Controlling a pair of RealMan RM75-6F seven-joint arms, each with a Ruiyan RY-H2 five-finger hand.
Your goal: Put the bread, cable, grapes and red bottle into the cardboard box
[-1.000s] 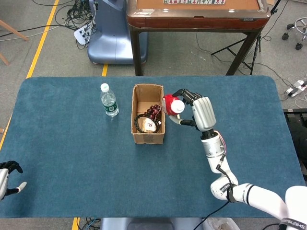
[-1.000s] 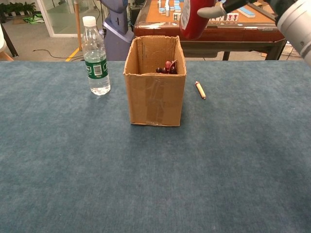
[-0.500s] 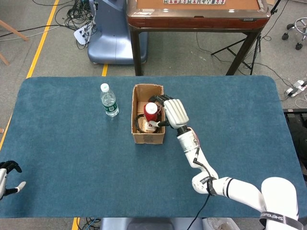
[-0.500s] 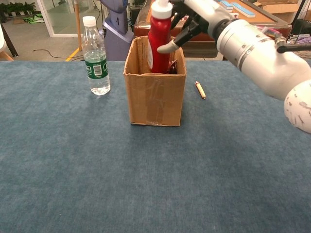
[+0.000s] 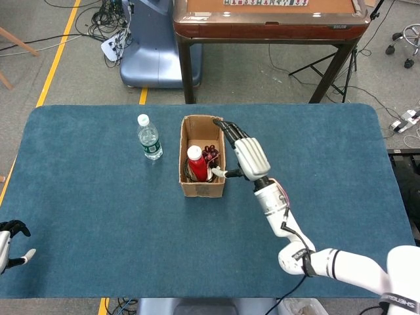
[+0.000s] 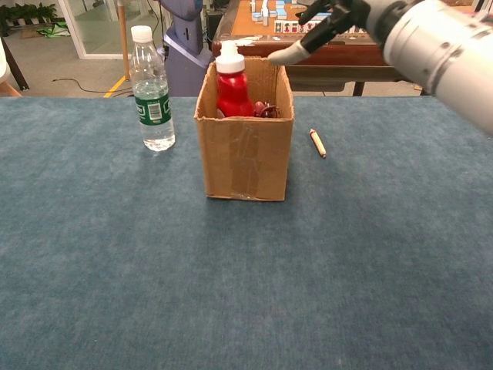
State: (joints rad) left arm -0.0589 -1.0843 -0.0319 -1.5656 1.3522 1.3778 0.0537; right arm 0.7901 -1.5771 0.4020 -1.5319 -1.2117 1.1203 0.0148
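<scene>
We see the red bottle (image 5: 197, 165) standing upright inside the cardboard box (image 5: 202, 187), its white cap poking above the rim in the chest view, where the red bottle (image 6: 231, 87) sits toward the left side of the cardboard box (image 6: 245, 158). Right beside it, the grapes (image 5: 210, 153) lie in the box, a dark red cluster we also catch peeking over the front wall as the grapes (image 6: 264, 109). A loop of dark cable (image 5: 188, 172) shows at the bottom of the box by the bottle's base. The bread we cannot make out from either camera.

The right robot hand (image 5: 247, 157) hovers just beside the box's right wall, fingers spread apart and holding nothing, apart from the bottle. From the chest camera the right robot hand (image 6: 327, 23) sits above and to the right of the box, a pale fingertip pointing toward the bottle cap without touching it.

Down at the near left corner of the table (image 5: 92, 216), the left robot hand (image 5: 9, 239) rests low by the edge, only partly in frame, its fingers partly open and the thumb held apart.

A clear water bottle (image 5: 149, 137) stands upright left of the box, well apart from it. A small orange crayon (image 6: 317, 142) lies on the table right of the box.
</scene>
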